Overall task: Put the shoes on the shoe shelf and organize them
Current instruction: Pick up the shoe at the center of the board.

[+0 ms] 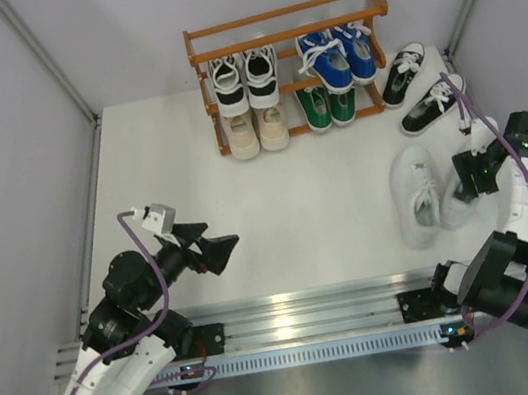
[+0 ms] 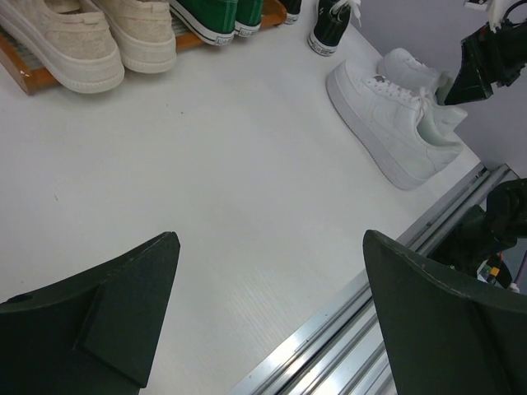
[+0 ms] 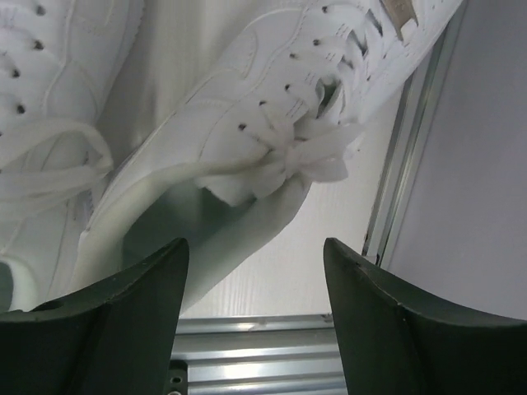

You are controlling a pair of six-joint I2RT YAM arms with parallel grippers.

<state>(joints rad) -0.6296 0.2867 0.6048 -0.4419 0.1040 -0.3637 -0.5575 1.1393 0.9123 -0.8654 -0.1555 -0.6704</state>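
The orange-brown shoe shelf [image 1: 283, 18] stands at the back. It holds a black pair [image 1: 244, 79] and a blue pair [image 1: 337, 55] on the upper tier, and a beige pair [image 1: 256, 130] and a green pair [image 1: 326, 103] on the bottom tier. A second black pair [image 1: 419, 82] lies on the table right of the shelf. The all-white pair [image 1: 416, 194] lies at the right front. My right gripper [image 1: 471, 178] is open just above the heel end of the right white shoe [image 3: 272, 123]. My left gripper [image 1: 214, 251] is open and empty, raised above the table, left of centre.
Metal rails [image 1: 303, 308] run along the near table edge. Grey walls close in the left, right and back. The left wrist view shows the beige pair [image 2: 82, 41], the white pair [image 2: 395, 123] and the right gripper [image 2: 486, 62].
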